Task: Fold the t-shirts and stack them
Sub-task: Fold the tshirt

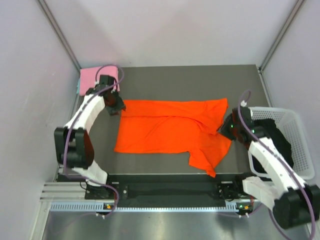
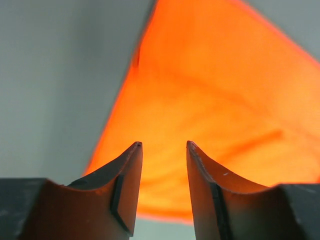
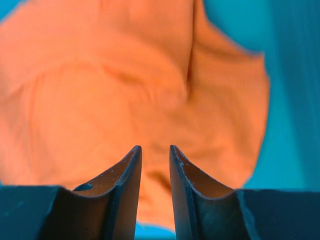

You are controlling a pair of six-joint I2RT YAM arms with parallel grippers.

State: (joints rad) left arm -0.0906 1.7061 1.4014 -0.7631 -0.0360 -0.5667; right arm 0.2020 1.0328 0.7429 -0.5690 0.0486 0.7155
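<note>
1. Grey counter [image 1: 175, 80] inside a pale-walled enclosure [image 1: 175, 30]. Both arms are bolted at its near edge.
2. Nearest the bases, on the right, a loose flap of the orange-red t-shirt [image 1: 165, 132] trails toward the near edge and ends in a ragged point. It is not squared up with the rest of the shirt.
3. The body of that shirt lies crosswise at mid-counter, with one layer doubled over another. Its outline is irregular and the right side is creased. Judgement: folding has begun, but this is not yet a finished packet.
4. The left arm [image 1: 87, 112] reaches to the shirt's far-left corner. The wrist view shows the left jaws standing apart with nothing between them and orange cloth below. Whether the tips touch the cloth cannot be told.
5. The right arm [image 1: 267, 160] reaches to the shirt's right edge. The right jaws show a narrow gap and pinch nothing, and cloth fills the view beneath. Colour in that wrist view is off: the counter reads teal.
6. A white lattice basket [image 1: 300, 130] sits on the counter at its right edge, partly behind the right arm. The dark mass [image 1: 284, 141] inside it cannot be identified.
7. At the far-left corner, the light pink t-shirt [image 1: 92, 77] lies as a small compact packet, partly covered by the left arm's cable. Judgement: this shirt is folded. Left to do: complete the orange folds, then stack the two shirts.
8. Neckline and sleeves of the orange shirt cannot be told apart. Both wrist views are blurred at close range.
</note>
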